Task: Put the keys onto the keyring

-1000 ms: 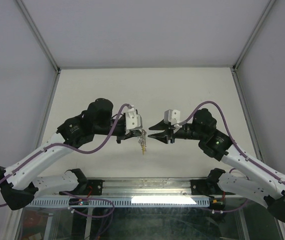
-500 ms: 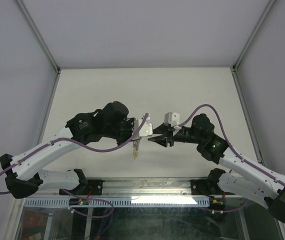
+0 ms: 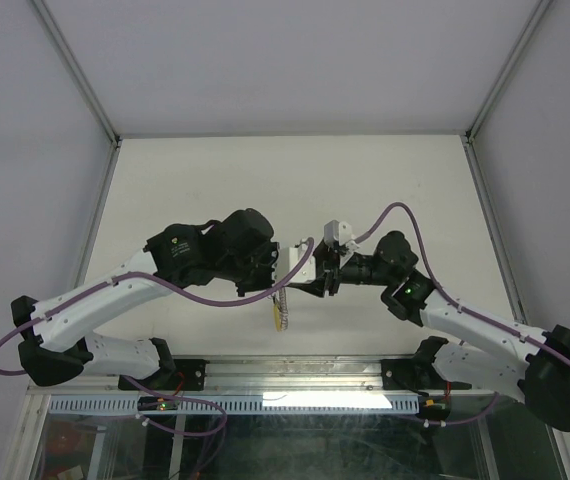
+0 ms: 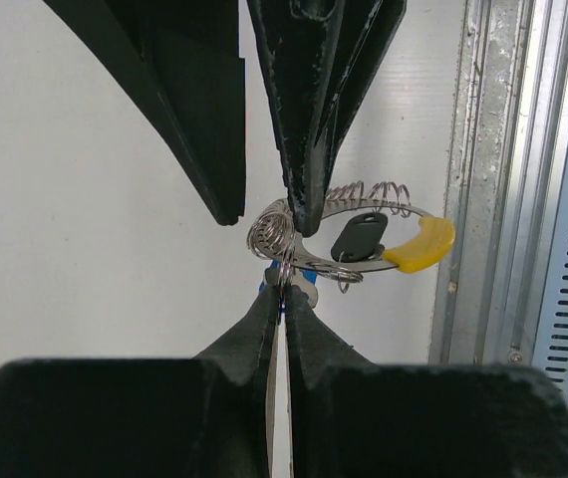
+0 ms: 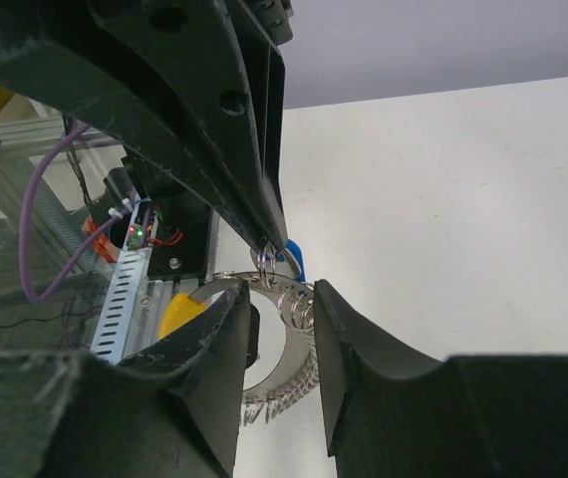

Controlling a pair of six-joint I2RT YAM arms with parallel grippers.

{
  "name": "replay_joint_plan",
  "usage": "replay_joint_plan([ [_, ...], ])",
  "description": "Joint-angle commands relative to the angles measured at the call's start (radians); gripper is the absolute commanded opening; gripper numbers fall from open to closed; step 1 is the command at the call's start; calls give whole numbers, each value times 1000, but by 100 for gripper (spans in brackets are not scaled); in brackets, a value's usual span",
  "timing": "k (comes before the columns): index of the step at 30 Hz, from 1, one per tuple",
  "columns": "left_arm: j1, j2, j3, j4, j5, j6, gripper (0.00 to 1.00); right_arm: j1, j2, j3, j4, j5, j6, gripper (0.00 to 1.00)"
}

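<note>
From above, find the keyring (image 3: pixel 280 314) dangling low centre over the table's (image 3: pixel 265 180) near edge, just above the rail (image 3: pixel 295 375), with left gripper (image 3: pixel 286 288) and right gripper (image 3: pixel 303 283) tip to tip over it. Judge it light, springy and free to swing, thin and slick in the wire, so best taken by the stiffer yellow segment or the plain arc, not the coil. Plenty of bare table toward the upper frame; scant room between the two wrists. In the left wrist view, note the left gripper (image 4: pixel 284 294) clenched at lower centre, a sliver of blue key (image 4: pixel 267 287) beside its tips; cannot tell whether pinching key or wire. Above it, see the keyring (image 4: pixel 369 191) hanging in the air, yellow segment (image 4: pixel 419 244) at right, a dark key head (image 4: pixel 359 237) inside, rail (image 4: pixel 503 199) close at right. Right gripper (image 4: pixel 269 214) coming in from the top, astride the coil. In the right wrist view, see the right gripper (image 5: pixel 279 291) with jaws apart around the coil of the keyring (image 5: pixel 282 388); gripping or merely straddling, cannot tell. Blue key (image 5: pixel 294 261) at centre under the left gripper (image 5: pixel 264 239); take a key by its plastic head.
</note>
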Motion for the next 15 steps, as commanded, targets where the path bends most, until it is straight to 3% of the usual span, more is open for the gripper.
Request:
replay_joint_plan([
  [1, -11, -13, 43, 9, -30, -5, 0, 4, 31, 9, 192, -36, 95, 34],
  [15, -16, -14, 37, 15, -36, 0, 0, 17, 108, 31, 203, -48, 122, 34],
])
